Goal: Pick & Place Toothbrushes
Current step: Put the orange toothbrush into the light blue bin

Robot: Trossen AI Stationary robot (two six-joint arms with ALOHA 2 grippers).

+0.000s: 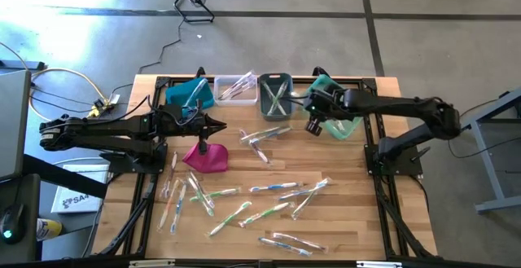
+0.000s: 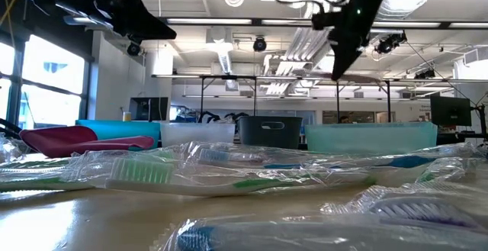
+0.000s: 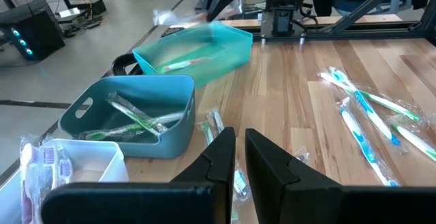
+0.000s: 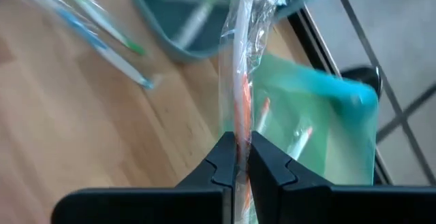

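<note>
A wrapped toothbrush [image 4: 240,60] is pinched in the shut right gripper [image 4: 240,157] over the teal bin [image 1: 348,126], at two o'clock on the table; it should be released only once centred. The left gripper [image 3: 240,157], nearly closed, is empty.

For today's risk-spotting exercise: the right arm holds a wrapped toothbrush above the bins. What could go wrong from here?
1. The right tool pinches only the low end of the wrapped toothbrush; the slick wrapper might slip out early.
2. It hangs near the teal bin's edge, beside the grey bin, so it could drop into the wrong one or onto the table.
</note>
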